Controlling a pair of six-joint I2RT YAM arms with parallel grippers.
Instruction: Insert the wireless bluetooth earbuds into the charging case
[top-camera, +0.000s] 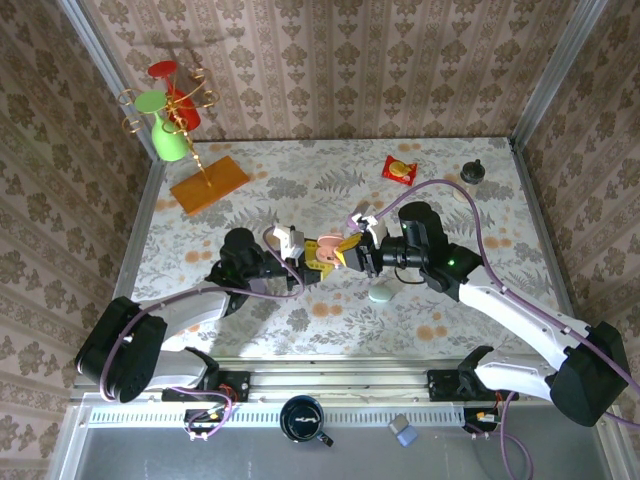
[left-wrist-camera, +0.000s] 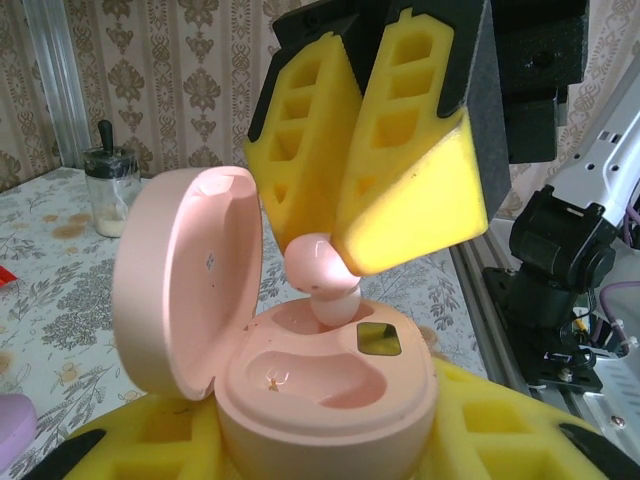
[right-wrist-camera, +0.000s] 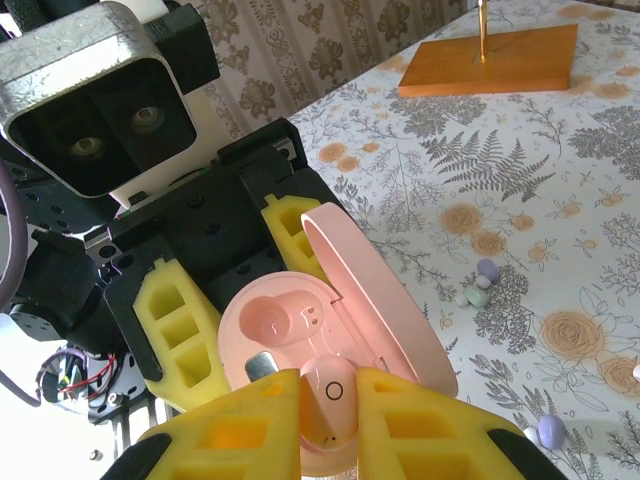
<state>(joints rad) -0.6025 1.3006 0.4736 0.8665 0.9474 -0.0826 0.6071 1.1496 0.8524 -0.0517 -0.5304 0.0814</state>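
Standing at the far left of the flowered table (top-camera: 180, 250) is an orange base (top-camera: 208, 187) with a gold rack of green and red cups. Nearer, the left arm reaches in from the near left corner toward the middle of the table. The left gripper (top-camera: 305, 262) is closed narrowly on the pink charging case (left-wrist-camera: 330, 395), its yellow foam fingers (left-wrist-camera: 150, 432) pressing the base from both sides and holding it above the table.

The case is open, with its lid (left-wrist-camera: 185, 280) hinged upright on the far side. One socket shows bare. Just above the other sits a pink earbud (left-wrist-camera: 320, 275), its tip touching the socket rim.

The right gripper (right-wrist-camera: 330, 415) comes in from the right and pinches that earbud between its own yellow fingertips (right-wrist-camera: 240, 425), jaws nearly together.

Loose earbuds (right-wrist-camera: 482, 283), lilac and pale green, lie on the tablecloth just to the far side of the case.

A mint case (top-camera: 380, 293) rests closed on the table to the near right of the grippers. Farther right, near the back edge, lie a red packet (top-camera: 400, 170) and a small black-lidded jar (top-camera: 472, 172).
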